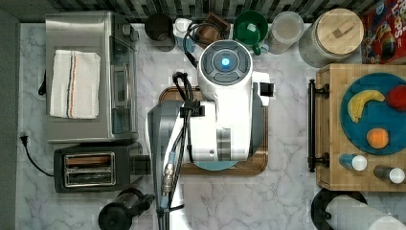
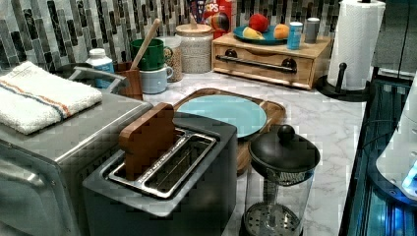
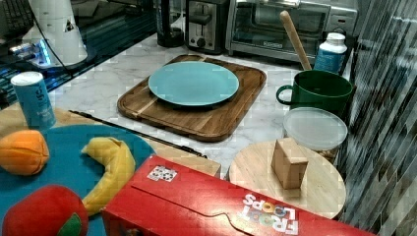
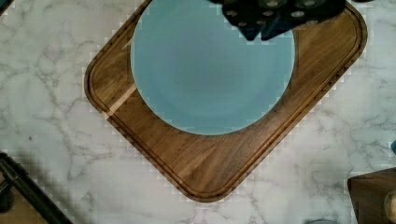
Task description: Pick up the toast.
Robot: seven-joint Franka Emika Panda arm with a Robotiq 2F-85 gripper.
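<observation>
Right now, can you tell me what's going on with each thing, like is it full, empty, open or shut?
toast: upright in one toaster slot, sticking out the top.
toaster: other slot empty.
blue plate: empty, resting on the wooden tray.
toaster oven: door shut, folded towel on top.
jar: wooden lid on.
green mug: upright, wooden utensil beside it.
French press: lid on.
pincer: above the plate, holding nothing.

Under the dark tool (image 4: 275, 16) lies a round pale-blue plate (image 4: 210, 74) on a brown wooden tray (image 4: 205, 163), over the white, grey-veined marble table (image 4: 51, 126). The reddish-brown toast (image 2: 147, 139) stands in a black-and-silver toaster (image 2: 162, 196).
</observation>
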